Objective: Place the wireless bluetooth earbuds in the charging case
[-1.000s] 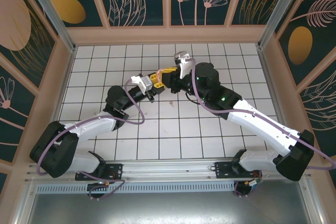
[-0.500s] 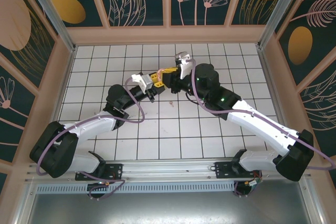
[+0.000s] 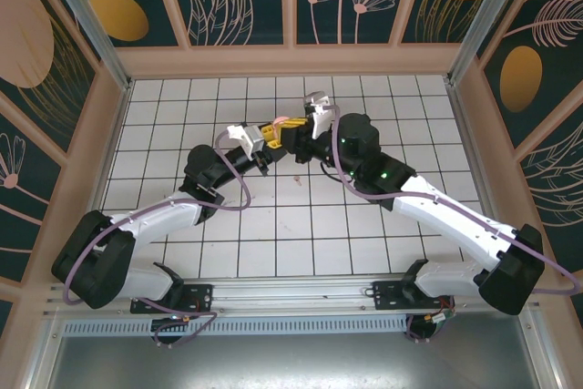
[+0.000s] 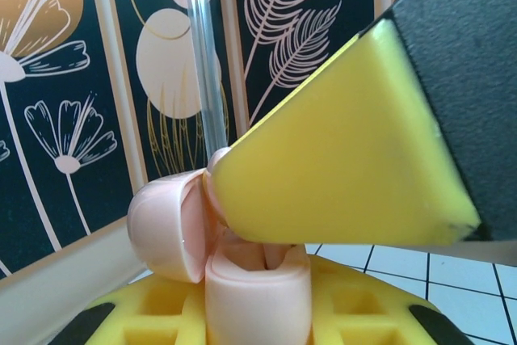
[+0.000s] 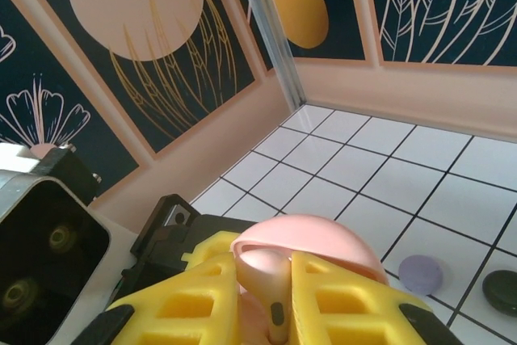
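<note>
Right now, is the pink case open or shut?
Open: the pink charging case has its lid flipped back to the side, off the base.

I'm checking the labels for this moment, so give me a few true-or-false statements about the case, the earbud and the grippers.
1. The charging case is pink and its lid is open. True.
2. The right gripper holds a black earbud. False: the earbud between its fingers is pale pink.
3. The left gripper meets the right gripper near the middle of the tiled table. True.
4. Both discs on the tiles are purple. False: the purple disc lies beside a dark disc.
</note>
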`<control>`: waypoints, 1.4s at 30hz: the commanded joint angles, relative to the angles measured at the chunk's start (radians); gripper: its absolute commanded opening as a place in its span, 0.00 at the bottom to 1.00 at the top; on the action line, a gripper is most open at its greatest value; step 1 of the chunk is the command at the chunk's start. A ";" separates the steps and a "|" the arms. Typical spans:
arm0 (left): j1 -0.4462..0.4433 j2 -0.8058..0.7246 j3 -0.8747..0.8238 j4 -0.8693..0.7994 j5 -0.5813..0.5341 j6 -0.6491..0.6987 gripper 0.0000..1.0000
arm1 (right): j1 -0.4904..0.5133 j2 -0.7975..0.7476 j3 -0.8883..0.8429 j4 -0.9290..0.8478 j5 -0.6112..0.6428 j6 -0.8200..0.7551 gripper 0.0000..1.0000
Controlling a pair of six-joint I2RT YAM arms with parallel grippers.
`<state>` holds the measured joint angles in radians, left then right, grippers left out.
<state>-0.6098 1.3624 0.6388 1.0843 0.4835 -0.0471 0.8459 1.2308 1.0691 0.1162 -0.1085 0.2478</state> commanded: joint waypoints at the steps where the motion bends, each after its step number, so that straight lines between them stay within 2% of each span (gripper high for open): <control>1: -0.007 -0.023 0.049 0.145 -0.009 -0.050 0.00 | 0.005 -0.006 -0.045 -0.020 -0.012 0.031 0.19; 5: -0.008 -0.024 0.050 0.174 -0.007 -0.069 0.00 | 0.007 -0.003 -0.051 -0.027 -0.002 0.023 0.18; 11: -0.008 -0.029 0.057 0.132 -0.005 -0.058 0.00 | 0.008 0.023 0.006 -0.096 0.013 -0.023 0.21; 29: -0.007 0.026 0.006 0.162 -0.008 -0.065 0.00 | -0.004 0.058 0.208 -0.212 0.089 0.015 0.66; 38: -0.008 0.027 -0.001 0.166 -0.009 -0.068 0.00 | -0.054 0.062 0.276 -0.202 -0.010 0.089 0.73; 42: -0.008 0.021 -0.012 0.166 -0.029 -0.051 0.00 | -0.066 0.029 0.280 -0.208 -0.004 0.122 0.73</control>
<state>-0.6102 1.3907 0.6380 1.1900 0.4599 -0.1028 0.7902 1.2858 1.3201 -0.1001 -0.0952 0.3256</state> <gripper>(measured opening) 0.243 0.726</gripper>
